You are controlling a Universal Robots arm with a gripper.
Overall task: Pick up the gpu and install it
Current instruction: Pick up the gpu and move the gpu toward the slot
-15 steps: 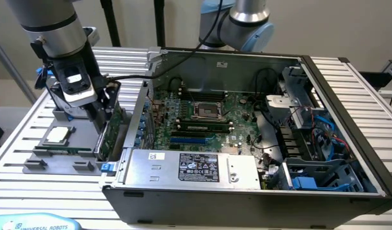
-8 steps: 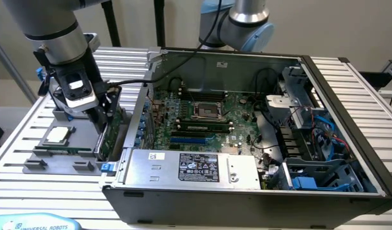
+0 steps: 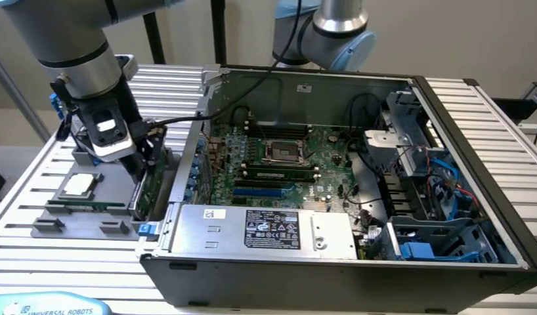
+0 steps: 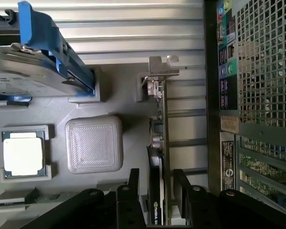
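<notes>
Two black fingers (image 4: 133,191) of the gripper (image 4: 157,174) are standing wide apart, one on each side of the gpu (image 4: 157,138), and a narrow gap is showing between each finger and the card, so nothing is being clamped yet. The gpu is standing on its long edge in a slot of the grey tray (image 4: 117,93). Its silver end bracket (image 4: 161,67) is pointing away from the fingers, and its black face with a green logo is lying between them.

In the exterior view the gripper (image 3: 144,161) is hanging straight down from the arm over the same card (image 3: 142,193), whose green board is rising from the tray (image 3: 76,226) just beside the open computer case (image 3: 478,151).

On the tray, away from the case, a square grey textured block (image 4: 94,144) is sitting near the gpu. Beyond the block, the small silver CPU chip (image 4: 23,154) is resting in its own pocket (image 3: 80,186). A silver hard drive with blue rails (image 4: 33,62) is standing upright at the tray's bracket end.

The tray is sitting on a slatted metal table (image 3: 41,262), at the exterior view's left of the case. Inside the case the green motherboard (image 3: 291,154) is lying flat, and the silver power supply (image 3: 268,230) is sitting along the near wall. The case's perforated rear panel (image 4: 262,71) is running alongside the gpu in the wrist view.
</notes>
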